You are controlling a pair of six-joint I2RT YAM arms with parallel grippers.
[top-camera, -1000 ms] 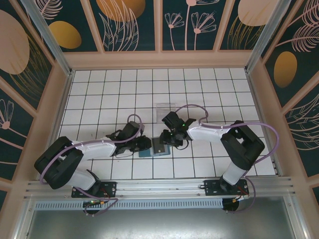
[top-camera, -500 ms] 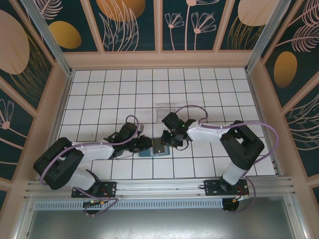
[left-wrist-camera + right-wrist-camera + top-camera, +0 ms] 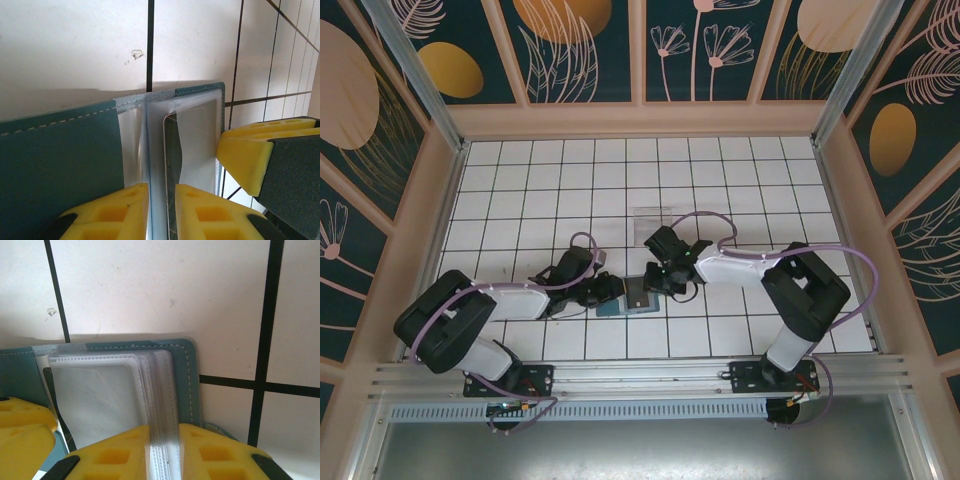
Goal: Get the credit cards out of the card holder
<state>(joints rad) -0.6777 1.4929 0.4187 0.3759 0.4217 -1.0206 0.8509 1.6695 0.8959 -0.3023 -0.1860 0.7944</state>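
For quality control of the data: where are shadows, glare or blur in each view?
Top external: even light, sharp, faint shadows under the arms. Left wrist: the card holder throws a soft shadow on the tile behind it; the yellow fingers look slightly soft. Right wrist: same shadow band; the clear sleeves show a milky sheen.

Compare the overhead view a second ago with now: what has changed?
The left arm's elbow shifted slightly rightward. Otherwise little changed: the card holder lies open in place, with the jaws of the left gripper and right gripper part open over it.
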